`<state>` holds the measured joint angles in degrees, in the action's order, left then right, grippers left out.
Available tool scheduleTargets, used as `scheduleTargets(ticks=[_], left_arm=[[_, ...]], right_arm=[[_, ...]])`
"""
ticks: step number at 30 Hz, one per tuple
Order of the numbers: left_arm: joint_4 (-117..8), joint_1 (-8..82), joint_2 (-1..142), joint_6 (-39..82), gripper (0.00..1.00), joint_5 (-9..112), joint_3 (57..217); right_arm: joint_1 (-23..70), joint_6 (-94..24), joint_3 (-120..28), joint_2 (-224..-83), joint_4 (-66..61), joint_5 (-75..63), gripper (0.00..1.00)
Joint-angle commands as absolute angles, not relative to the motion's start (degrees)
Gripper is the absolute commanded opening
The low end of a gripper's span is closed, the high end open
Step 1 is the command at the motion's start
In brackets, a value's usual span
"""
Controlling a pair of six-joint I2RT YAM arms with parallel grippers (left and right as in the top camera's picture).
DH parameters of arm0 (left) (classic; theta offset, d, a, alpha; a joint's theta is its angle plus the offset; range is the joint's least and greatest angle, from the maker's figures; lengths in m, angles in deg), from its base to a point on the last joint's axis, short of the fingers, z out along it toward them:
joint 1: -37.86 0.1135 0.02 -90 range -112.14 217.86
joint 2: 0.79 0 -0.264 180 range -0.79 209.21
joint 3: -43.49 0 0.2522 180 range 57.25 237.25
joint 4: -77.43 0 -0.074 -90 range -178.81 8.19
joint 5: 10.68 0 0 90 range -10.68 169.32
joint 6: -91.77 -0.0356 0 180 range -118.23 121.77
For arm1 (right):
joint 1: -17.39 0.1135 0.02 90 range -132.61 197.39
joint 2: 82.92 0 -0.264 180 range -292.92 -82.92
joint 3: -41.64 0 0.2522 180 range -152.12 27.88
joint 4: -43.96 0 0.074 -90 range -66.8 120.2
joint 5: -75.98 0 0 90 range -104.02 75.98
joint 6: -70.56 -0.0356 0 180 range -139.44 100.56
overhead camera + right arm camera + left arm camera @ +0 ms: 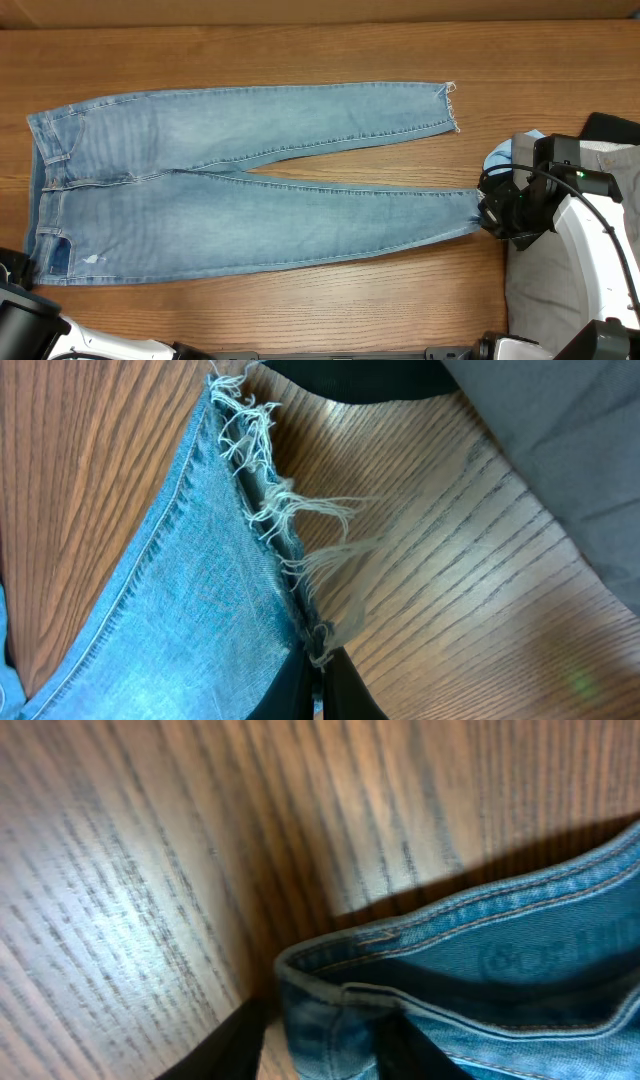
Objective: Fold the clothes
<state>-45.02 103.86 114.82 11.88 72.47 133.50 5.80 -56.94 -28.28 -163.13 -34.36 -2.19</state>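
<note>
1. A wooden table (300, 320) is showing brown grain across the whole view.
2. Grey trousers (535, 290) are lying crumpled at its right side.
3. A black garment (612, 126) is lying at the far right.
4. A pale-blue garment (498, 156) is lying bunched near it.

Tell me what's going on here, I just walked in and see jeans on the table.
Two robot arms are starting to fold light-blue jeans lying flat, unfolded, on the wooden table. The right gripper pinches the frayed hem of one leg. The left gripper straddles the waistband corner; whether it has clamped is unclear.
</note>
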Motion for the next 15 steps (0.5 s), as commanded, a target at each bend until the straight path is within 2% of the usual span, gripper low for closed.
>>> scheduleTargets(ticks=[1,3,9,11,15], left_arm=[[-45.4,103.8,116.1,11.0,0.31,73.7,131.4],[-45.4,103.8,116.1,11.0,0.2,73.5,131.4],[-43.6,103.9,116.1,11.0,0.08,73.3,132.1],[-42.4,103.9,116.0,11.2,0.04,73.1,133.0],[-39.1,103.9,115.2,11.2,0.04,72.2,135.5]], right_arm=[[5.7,-56.9,-29.6,-162.1,-34.2,-2.6,0.04],[5.7,-56.9,-29.6,-162.1,-34.2,-2.6,0.04],[5.7,-56.9,-29.6,-162.1,-34.2,-2.7,0.04],[5.7,-56.9,-29.6,-162.1,-34.2,-2.9,0.04],[5.7,-56.9,-29.6,-162.1,-34.2,-3.0,0.04]])
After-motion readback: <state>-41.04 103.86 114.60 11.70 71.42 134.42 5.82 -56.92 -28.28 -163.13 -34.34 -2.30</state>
